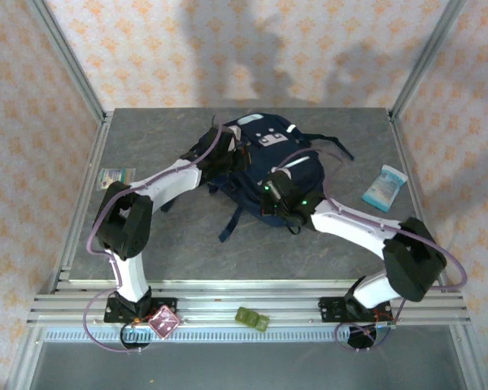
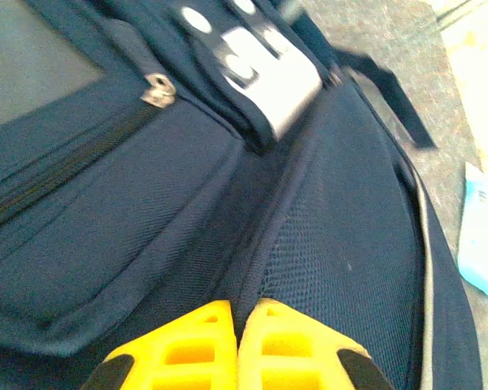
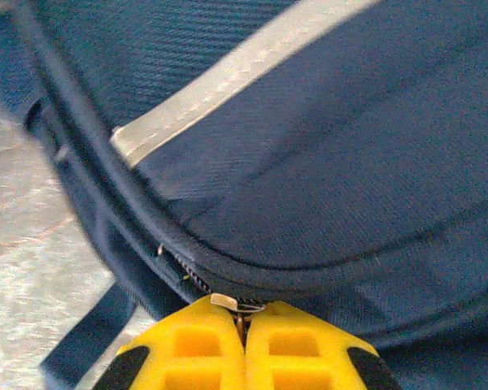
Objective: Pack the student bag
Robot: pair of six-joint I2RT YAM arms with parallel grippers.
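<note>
Marks on the student bag [image 2: 350, 244] are too blurred to read.

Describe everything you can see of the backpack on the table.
The backpack is navy woven fabric with a pale diagonal stripe, white and grey patches, a mesh panel, dark straps and zipped pockets. It lies flat in the middle of the grey table. The left gripper, shut, rests at a seam; the right gripper pinches a zip pull.
</note>
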